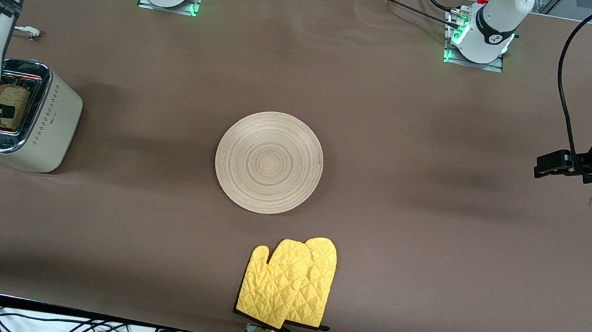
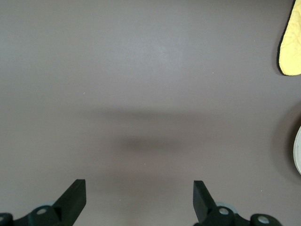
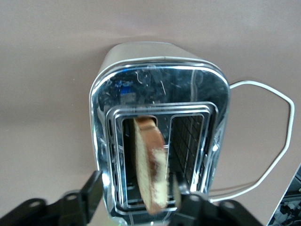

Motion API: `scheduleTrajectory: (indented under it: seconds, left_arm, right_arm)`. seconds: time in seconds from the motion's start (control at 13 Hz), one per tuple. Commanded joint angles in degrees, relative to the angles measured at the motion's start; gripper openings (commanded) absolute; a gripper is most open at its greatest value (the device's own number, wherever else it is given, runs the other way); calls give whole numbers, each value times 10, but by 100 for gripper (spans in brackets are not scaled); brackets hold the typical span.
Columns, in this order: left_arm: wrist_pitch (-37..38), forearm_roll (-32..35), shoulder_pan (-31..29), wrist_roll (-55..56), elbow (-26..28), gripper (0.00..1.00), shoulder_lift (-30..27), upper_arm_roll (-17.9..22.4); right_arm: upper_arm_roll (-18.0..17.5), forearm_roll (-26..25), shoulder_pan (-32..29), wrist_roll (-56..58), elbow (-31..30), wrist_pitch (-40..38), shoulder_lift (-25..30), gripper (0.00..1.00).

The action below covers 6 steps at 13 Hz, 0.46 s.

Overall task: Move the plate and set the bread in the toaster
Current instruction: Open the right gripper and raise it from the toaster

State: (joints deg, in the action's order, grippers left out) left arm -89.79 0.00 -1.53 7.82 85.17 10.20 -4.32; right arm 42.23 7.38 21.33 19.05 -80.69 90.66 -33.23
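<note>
With the bread [image 3: 150,165] standing in the toaster [image 3: 160,94] slot, the right end effector [image 3: 136,197] (fingers spread) should lift straight up while the left end effector [image 2: 138,200], spread too, waits.

Partly covered in the front view by the right arm: toaster [image 1: 49,130] top and bread [image 1: 13,98]. Lower part of the bread sunk out of sight in a slot. Plate [image 2: 297,151] cut to a sliver and oven mitt [image 2: 291,44] cut to one end at the left wrist view's edge. Toaster cord [image 3: 277,141] looped within the right wrist view.
</note>
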Motion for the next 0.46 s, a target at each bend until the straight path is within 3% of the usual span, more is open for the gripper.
scheduleTrajectory:
  seconds: [0.0, 0.23, 0.38]
  left_arm:
    - [2, 2, -3, -8, -4, 100, -4, -1]
    - [1, -8, -2, -6, -2, 100, -5, -2]
    - [0, -8, -4, -6, 8, 100, -6, -2]
  right_arm:
    - [1, 10, 2, 6, 6, -67, 61, 100]
    - [-7, 17, 5, 6, 56, -140, 84, 100]
    - [-5, 77, 15, 5, 61, -169, 85, 100]
